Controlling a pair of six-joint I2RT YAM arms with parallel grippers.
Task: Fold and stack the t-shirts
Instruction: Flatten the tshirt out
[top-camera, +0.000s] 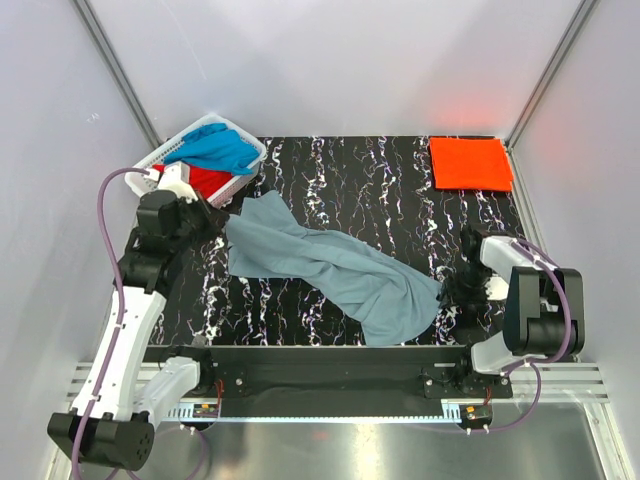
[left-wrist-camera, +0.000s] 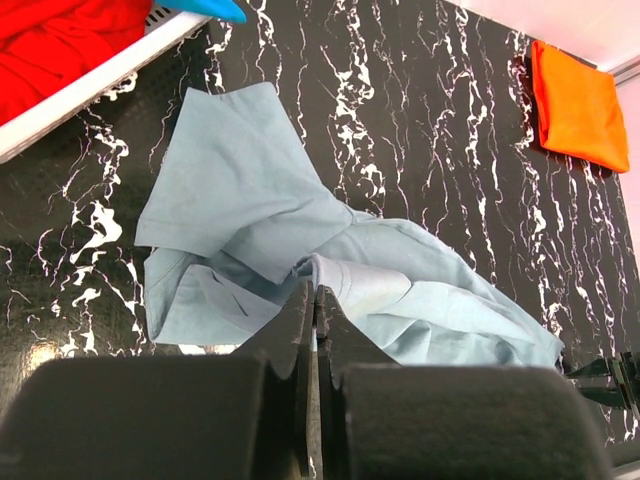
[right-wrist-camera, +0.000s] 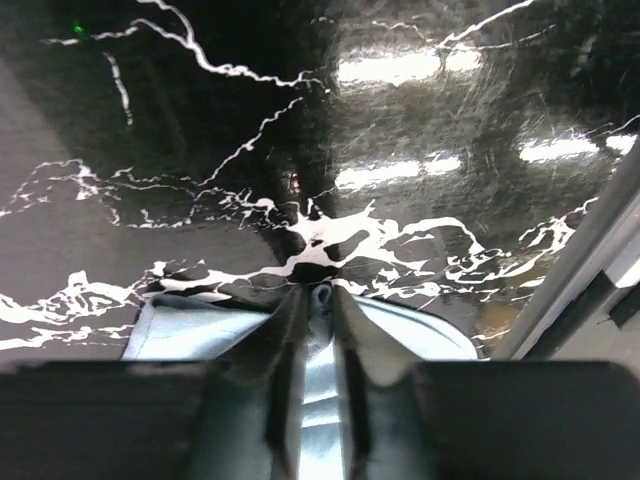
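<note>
The dull grey-blue t-shirt (top-camera: 330, 265) lies stretched slantwise across the black marbled table, crumpled in folds (left-wrist-camera: 240, 190). My left gripper (top-camera: 218, 225) is at its back-left end; the jaws (left-wrist-camera: 316, 290) are shut, with a fold of the cloth drawn up into their tips. My right gripper (top-camera: 450, 297) is at the shirt's near-right end, low over the table, its jaws (right-wrist-camera: 318, 292) shut on a pinch of the grey-blue cloth (right-wrist-camera: 180, 325). The orange-red t-shirt (top-camera: 470, 163) lies folded flat at the back right corner (left-wrist-camera: 578, 108).
A white slotted basket (top-camera: 158, 160) stands at the back left, close behind my left gripper, holding the bright blue t-shirt (top-camera: 215, 148) and the red t-shirt (top-camera: 210, 182). Its rim (left-wrist-camera: 90, 85) shows in the left wrist view. White walls enclose the table on three sides.
</note>
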